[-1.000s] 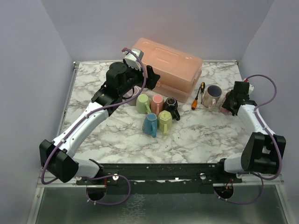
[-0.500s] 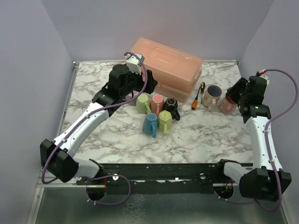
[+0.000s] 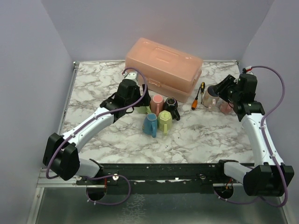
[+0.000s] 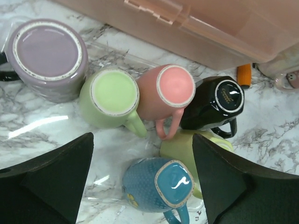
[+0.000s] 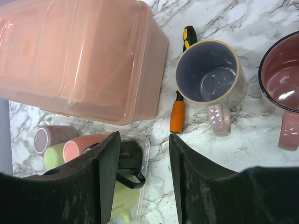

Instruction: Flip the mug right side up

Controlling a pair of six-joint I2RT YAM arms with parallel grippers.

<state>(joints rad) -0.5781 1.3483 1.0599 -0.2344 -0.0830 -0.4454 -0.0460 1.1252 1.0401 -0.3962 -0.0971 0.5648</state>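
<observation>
Left gripper (image 4: 142,136) newly lower above green mug (image 4: 114,97), base up, axis vertical.

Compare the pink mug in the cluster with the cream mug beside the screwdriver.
Pose: the pink mug stands base up, the cream mug mouth up. Colour: the pink mug is pink outside, the cream mug cream with a purple inside. Both have one handle.
</observation>
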